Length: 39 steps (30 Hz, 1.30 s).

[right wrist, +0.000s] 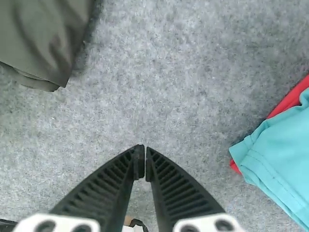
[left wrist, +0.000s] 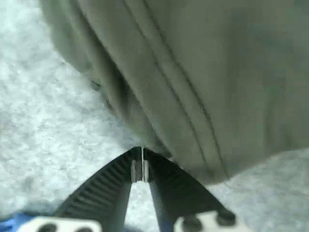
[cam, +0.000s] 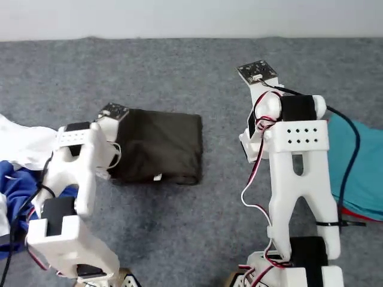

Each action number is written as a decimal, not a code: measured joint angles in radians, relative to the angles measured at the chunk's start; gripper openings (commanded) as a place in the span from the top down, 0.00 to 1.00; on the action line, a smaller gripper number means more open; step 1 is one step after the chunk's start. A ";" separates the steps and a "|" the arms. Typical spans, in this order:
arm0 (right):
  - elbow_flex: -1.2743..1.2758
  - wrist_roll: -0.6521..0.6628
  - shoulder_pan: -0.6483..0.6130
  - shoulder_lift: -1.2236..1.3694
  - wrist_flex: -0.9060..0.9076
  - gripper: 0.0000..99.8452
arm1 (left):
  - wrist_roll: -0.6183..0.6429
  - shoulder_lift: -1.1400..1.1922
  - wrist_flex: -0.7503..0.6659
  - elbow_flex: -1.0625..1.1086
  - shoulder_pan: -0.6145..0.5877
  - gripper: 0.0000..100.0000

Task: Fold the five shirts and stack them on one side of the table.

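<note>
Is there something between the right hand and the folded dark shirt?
Nothing visible. Bare grey carpet lies between the right hand and the folded dark shirt.

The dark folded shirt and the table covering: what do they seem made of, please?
Dark folded shirt: probably soft matte cotton knit, given limp folds and stitched seams. Table covering: likely grey felt or short carpet, fuzzy and speckled.

Left gripper [left wrist: 142, 166] has its fingers pressed together, the left arm [cam: 72, 179] stretched up from the lower left. Right gripper [right wrist: 145, 162] is closed too, the right arm [cam: 297, 167] standing at lower right.
</note>
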 measured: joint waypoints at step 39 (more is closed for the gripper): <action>-0.190 0.000 -0.503 0.710 -0.359 0.99 | -0.069 -0.404 0.275 -0.204 -0.445 0.99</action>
